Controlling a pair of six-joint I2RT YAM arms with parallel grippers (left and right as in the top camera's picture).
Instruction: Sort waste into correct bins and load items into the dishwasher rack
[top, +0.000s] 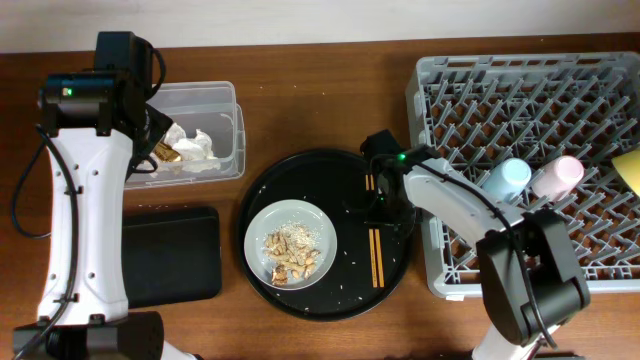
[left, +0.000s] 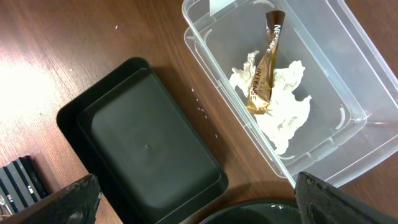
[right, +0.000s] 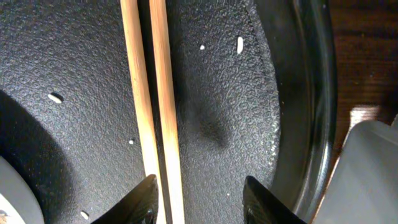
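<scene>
The clear tub (top: 228, 100) holds crumpled white tissue (top: 195, 148) and a brown stick-like scrap (left: 264, 65); tub (left: 348, 56) and tissue (left: 283, 102) show in the left wrist view. The shallow black tray (top: 170, 255) (left: 149, 149) lies below it. My left gripper (left: 196, 202) is open and empty above the tub's near edge. The pale grey bowl (top: 260, 225) with food scraps (top: 290, 255) sits on the round black tray (top: 325, 170). Brown chopsticks (top: 376, 255) (right: 152, 93) lie beside it. My right gripper (right: 199, 199) is open, low over the chopsticks, which lie by its left finger. A blue cup (top: 508, 177), pink cup (top: 558, 176) and yellow bowl (top: 630, 168) sit in the grey rack (top: 440, 90).
Rice grains (right: 240, 43) are scattered on the round tray. The rack's wall (right: 367, 174) stands just right of my right gripper. The wooden table (top: 300, 90) runs around everything.
</scene>
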